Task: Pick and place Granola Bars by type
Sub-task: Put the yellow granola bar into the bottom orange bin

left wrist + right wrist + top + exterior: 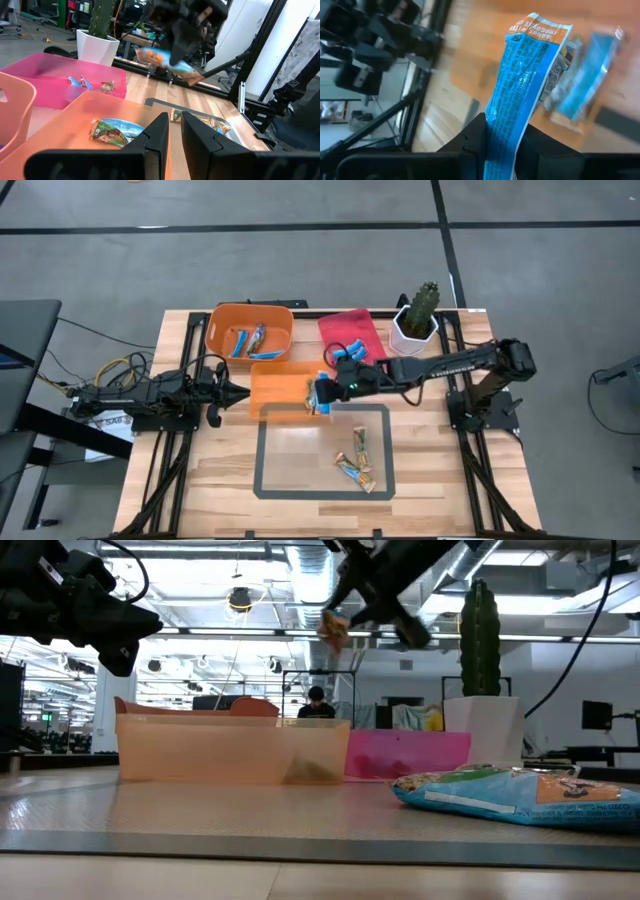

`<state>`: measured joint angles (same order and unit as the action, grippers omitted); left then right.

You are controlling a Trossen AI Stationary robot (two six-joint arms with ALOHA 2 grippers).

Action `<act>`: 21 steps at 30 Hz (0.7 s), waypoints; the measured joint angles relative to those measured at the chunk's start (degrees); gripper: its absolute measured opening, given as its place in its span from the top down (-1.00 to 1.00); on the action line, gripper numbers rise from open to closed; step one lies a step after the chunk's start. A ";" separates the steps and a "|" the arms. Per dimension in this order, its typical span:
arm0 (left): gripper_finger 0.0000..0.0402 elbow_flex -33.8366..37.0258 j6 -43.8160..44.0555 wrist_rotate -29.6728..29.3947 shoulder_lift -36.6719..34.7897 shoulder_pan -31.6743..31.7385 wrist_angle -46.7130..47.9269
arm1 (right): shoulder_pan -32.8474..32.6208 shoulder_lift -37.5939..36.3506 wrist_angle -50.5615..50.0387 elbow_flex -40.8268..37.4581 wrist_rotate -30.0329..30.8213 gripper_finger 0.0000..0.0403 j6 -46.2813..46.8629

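At the left of the overhead picture my left pincer [232, 392] is held well above the table [200, 470], its tip just short of the left wall of the near orange bin [272, 380]. From my left wrist its two fingers [156, 137] stand a narrow gap apart with nothing between them, pointing over that bin's rim.

Above it, toward upper centre-left, the rounder orange bin [222, 322] holds a few bars [248, 340], blue and mixed wrappers together. The near orange bin sits in the middle of the frame; two bars, one green-brown and one blue, lie on its floor, as my left wrist shows.

At that bin's right edge my right pincer [322, 394] hangs above the table, squeezed on a blue bar with an orange end [522, 85]. In my right wrist picture the wrapper rises straight up from between the fingers. In the level picture it shows high at centre, well clear of the bins.

Below, inside the grey taped rectangle [262, 460], two or three loose bars [356, 465] lie at lower centre-right.

Right of the bins the pink tray [362, 326] sits at upper centre, with a few bars [84, 83] in it. Beside it, further right, stands a cactus in a white pot [416, 320].
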<state>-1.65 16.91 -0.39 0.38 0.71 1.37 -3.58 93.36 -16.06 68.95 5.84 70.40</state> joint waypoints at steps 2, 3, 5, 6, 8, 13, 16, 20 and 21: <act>0.78 0.00 0.00 -0.01 -0.01 0.02 0.01 | 1.45 1.47 -0.15 2.02 -1.32 0.68 -2.19; 0.78 0.00 0.00 0.00 -0.01 0.00 0.02 | 2.13 2.00 -1.46 2.77 -2.01 0.68 -3.27; 0.78 0.00 0.00 0.00 -0.02 0.00 0.00 | 3.26 4.01 -1.68 5.27 -3.29 0.68 -4.85; 0.78 0.00 0.00 0.00 0.00 0.01 0.02 | 3.83 5.00 -1.20 6.43 -4.08 0.68 -5.03; 0.78 0.00 0.00 -0.02 -0.02 0.00 0.00 | 4.77 6.67 -2.07 8.00 -5.08 0.68 -5.77; 0.78 0.00 0.00 0.00 -0.02 0.02 0.00 | 6.18 12.28 -2.19 12.91 -5.96 0.68 -5.86; 0.78 0.00 0.00 -0.02 -0.02 0.00 0.02 | 6.64 15.22 -2.95 15.69 -6.14 0.68 -5.51; 0.78 0.00 0.00 -0.04 -0.02 0.02 0.00 | 6.76 19.27 -4.13 18.90 -6.70 0.68 -4.00; 0.78 0.00 0.00 0.00 -0.02 0.02 0.01 | 6.76 20.16 -3.81 19.64 -7.19 0.68 -3.78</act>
<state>-1.65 16.91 -0.39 0.36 0.73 1.38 3.18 113.52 -19.87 88.59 -1.35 66.62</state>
